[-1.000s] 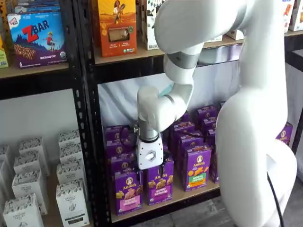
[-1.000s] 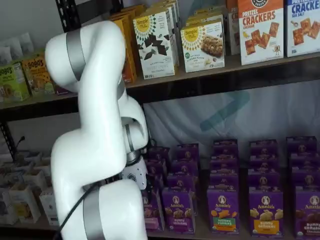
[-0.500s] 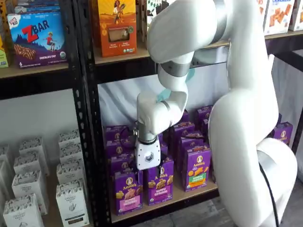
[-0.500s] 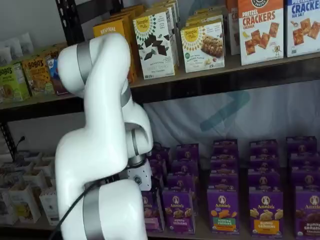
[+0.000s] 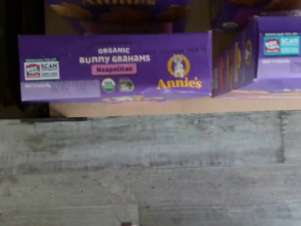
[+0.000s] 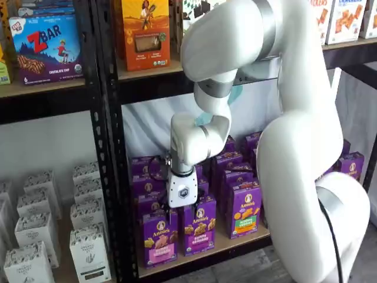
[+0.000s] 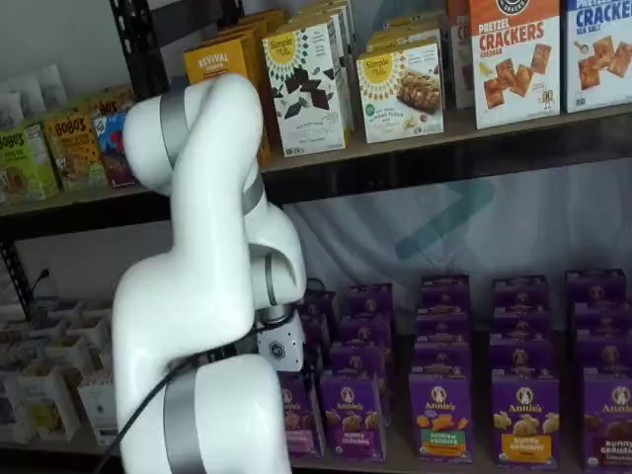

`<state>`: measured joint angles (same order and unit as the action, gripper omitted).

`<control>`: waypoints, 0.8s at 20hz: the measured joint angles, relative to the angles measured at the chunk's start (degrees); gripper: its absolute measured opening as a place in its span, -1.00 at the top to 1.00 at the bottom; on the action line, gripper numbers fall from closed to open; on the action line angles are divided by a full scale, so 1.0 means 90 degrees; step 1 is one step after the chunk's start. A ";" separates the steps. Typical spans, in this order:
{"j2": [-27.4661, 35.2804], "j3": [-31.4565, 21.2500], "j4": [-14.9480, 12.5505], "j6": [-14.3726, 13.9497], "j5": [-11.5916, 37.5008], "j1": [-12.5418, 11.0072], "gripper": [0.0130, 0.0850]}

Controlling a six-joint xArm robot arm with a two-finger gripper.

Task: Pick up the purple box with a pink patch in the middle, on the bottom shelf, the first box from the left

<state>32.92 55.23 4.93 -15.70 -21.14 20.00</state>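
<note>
- Purple box [image 6: 159, 239] stands upright at the front left end of the bottom shelf [image 6: 230, 243], its pink band showing below the bunny snacks and round logo.
- Seen from the wrist view, the same carton's top panel [image 5: 115, 66] reads "Organic Bunny Grahams" with a pink "Neapolitan" label and the Annie's logo, and the carton sits right at the near edge of the tan board [image 5: 155, 107].
- Just right of it stands a purple carton with a magenta band [image 6: 198, 229], and further right one with a green-and-orange front [image 6: 245, 208]; more purple cartons are lined up behind them toward the far side of the shelf.
- Above the purple box hangs the gripper's white body [image 6: 181, 191], directly over the front row; its black fingers are hidden against the cartons in both shelf views, so no gap can be seen, though the jaws are spread to their widest and nothing is held.
- White arm [image 6: 294, 147] fills the right part of a shelf view, bending down to the wrist.
- Black perforated upright [image 6: 109, 153] borders the shelf on the left.
- Grey plank floor [image 5: 150, 169] lies in front of the shelf in the wrist view.
- On the upper shelf stand orange and white cartons [image 6: 145, 32], and a blue ZBar box [image 6: 46, 47] sits in the bay to the left.
</note>
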 joint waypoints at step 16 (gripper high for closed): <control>0.0460 0.0869 0.0003 -0.0044 -0.0254 0.0036 -1.00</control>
<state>37.06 63.05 4.96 -16.10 -23.43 20.32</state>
